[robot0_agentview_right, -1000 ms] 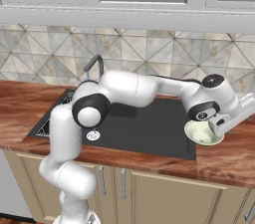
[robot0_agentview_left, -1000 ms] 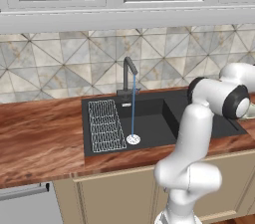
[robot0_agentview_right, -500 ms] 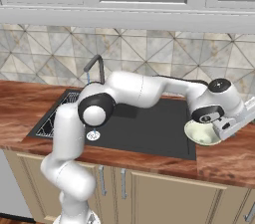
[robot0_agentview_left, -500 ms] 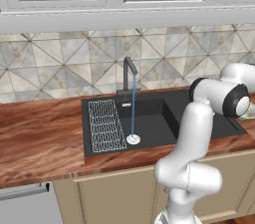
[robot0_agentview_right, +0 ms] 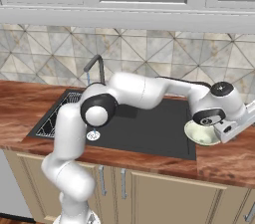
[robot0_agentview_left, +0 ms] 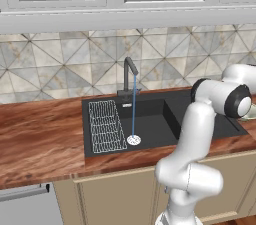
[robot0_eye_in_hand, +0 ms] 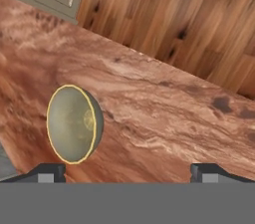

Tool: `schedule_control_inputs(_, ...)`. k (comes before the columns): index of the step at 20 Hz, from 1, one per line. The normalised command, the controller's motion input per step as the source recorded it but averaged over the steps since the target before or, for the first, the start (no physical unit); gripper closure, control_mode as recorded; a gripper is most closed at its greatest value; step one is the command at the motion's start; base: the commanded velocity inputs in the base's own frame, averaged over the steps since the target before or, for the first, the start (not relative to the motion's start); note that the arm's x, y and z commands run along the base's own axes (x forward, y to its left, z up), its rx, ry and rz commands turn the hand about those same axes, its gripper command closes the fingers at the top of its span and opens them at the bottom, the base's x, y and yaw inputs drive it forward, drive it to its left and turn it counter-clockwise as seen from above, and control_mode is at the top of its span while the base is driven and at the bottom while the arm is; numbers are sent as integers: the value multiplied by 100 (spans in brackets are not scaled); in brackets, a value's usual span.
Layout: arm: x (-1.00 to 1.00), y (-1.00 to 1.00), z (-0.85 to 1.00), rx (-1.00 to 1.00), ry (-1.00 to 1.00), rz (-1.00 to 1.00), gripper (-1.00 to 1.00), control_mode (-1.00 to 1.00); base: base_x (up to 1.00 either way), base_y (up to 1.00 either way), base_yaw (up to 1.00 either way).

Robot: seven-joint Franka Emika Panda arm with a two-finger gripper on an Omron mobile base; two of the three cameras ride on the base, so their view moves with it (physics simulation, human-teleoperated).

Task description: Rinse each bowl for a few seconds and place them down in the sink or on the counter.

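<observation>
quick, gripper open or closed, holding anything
Gripper: open, holding nothing, over the reddish-brown wood-grain counter near the olive-yellow round bowl.

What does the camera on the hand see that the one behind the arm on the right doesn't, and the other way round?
Hand view alone: the floor past the counter's edge. Right base view alone: the black sink, the faucet running water, and the tiled wall. Both share the reddish-brown counter and the olive-yellow bowl on it.
</observation>
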Motion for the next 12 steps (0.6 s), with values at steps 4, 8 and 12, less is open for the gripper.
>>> schedule_control_inputs(4,5,0,-6,-1,0,0,-100,-100,0,0,0)
schedule_control_inputs(8,8,-4,-10,-1,0,0,-100,-100,0,0,0)
schedule_control_inputs(12,9,-10,-14,0,0,0,-100,-100,0,0,0)
